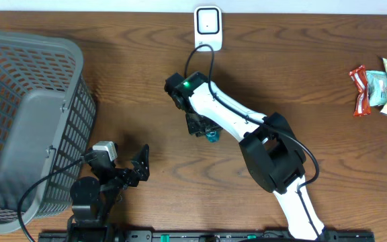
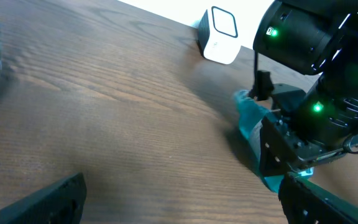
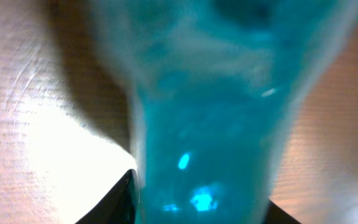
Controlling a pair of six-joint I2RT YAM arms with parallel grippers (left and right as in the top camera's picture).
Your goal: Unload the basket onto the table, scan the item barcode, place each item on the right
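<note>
**Right arm bears down on the teal packet below the scanner**

Evidently the small white box-shaped barcode scanner (image 1: 207, 27) at the table's far edge is the landmark. Just in front of it, the right gripper (image 1: 200, 128) is lowered over a crinkly teal plastic packet (image 1: 211, 136) lying on the brown wooden table (image 1: 301, 81), placed so the packet sits between its fingers; whether they have clamped on it yet I cannot tell. Well toward the near-left from the scanner, the left gripper (image 1: 140, 165) waits with jaws spread apart, holding nothing, beside a grey mesh plastic basket (image 1: 25, 121).
</note>
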